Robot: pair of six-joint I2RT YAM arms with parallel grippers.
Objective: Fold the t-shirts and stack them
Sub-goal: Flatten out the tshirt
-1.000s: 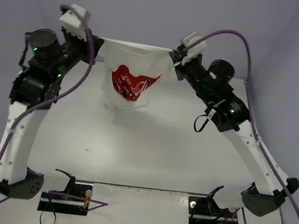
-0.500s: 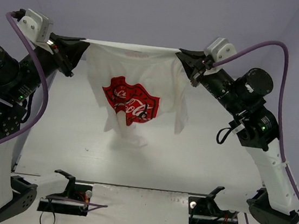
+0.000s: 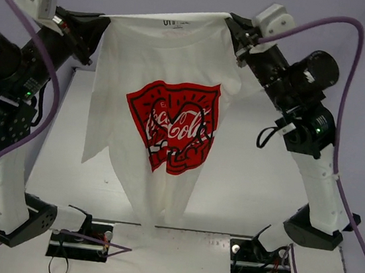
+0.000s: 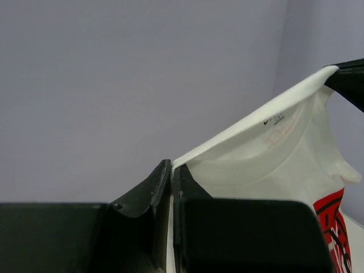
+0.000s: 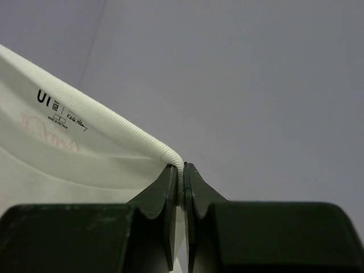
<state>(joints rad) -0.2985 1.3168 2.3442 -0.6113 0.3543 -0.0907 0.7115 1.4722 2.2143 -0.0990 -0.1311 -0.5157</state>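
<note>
Far left of the overhead view, the left arm [image 3: 6,108] is raised high. Its jaws are clamped shut on the top edge of the white cotton t-shirt with the red Coca-Cola print [image 3: 170,75]. Only this camera gives the whole garment: it hangs in the air, its top edge pulled taut between the two arms and the print facing the camera. The lower end droops toward the near edge of the pale counter [image 3: 255,192]; whether it touches cannot be told.

The left wrist view shows none of that drop. It shows the dark jaws pressed together on a thin fold of the t-shirt [image 4: 267,153], the edge running up and right to a black tip in the corner, and a sliver of red at lower right.

On the right, the right wrist camera sees the t-shirt [image 5: 57,153] up close, with the ribbed collar and black lettering printed inside the neck, which the overhead barely resolves. The right arm [image 3: 304,118] has its jaws nipped tight on that ribbing, no gap showing.
</note>
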